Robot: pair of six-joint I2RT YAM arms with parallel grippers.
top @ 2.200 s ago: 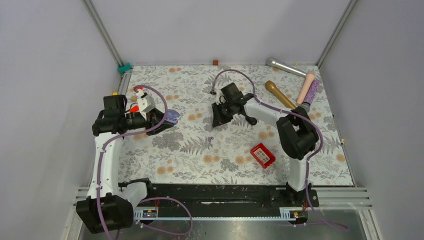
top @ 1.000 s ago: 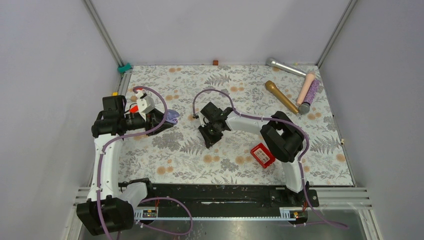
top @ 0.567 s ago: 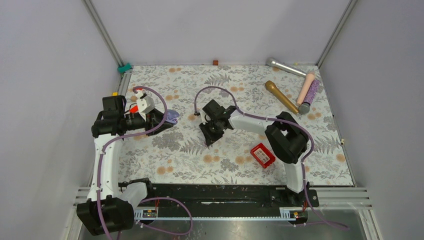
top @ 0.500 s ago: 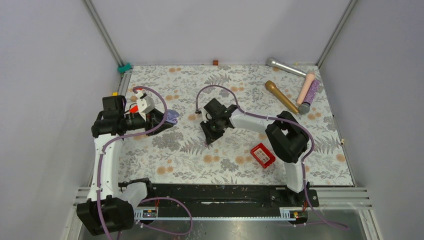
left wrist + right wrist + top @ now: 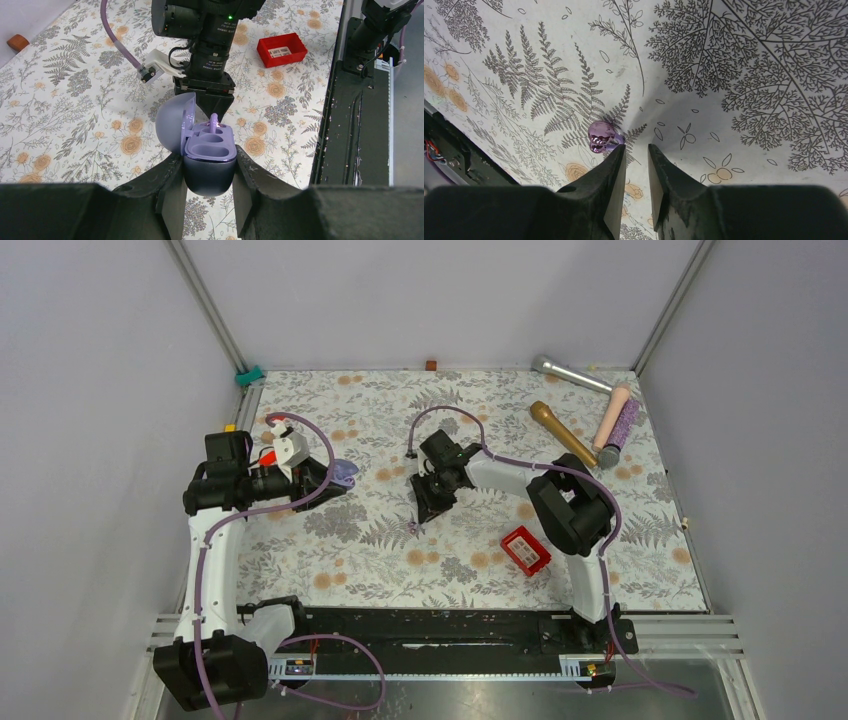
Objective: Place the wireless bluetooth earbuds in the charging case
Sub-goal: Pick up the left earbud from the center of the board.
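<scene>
My left gripper (image 5: 208, 155) is shut on the dark base of a purple charging case (image 5: 210, 160). The case's lid stands open and its near slots show empty. From above, the case (image 5: 343, 473) hangs at the left of the mat. One pale purple earbud (image 5: 601, 137) lies on the floral mat, just outside my right gripper's left fingertip (image 5: 618, 155). My right gripper (image 5: 636, 148) points down at the mat with a narrow gap and nothing between its fingers. From above, it (image 5: 421, 517) sits mid-table over the earbud (image 5: 413, 528).
A red bin (image 5: 525, 549) lies right of the right gripper. A gold microphone (image 5: 560, 433), a silver microphone (image 5: 570, 374) and a pink roller (image 5: 615, 425) lie at the back right. A small brown block (image 5: 431, 365) sits at the back edge.
The right gripper came forward and left to the purple earbud, then shifted slightly right, and its jaws parted a little. The left arm and the case stayed still.
</scene>
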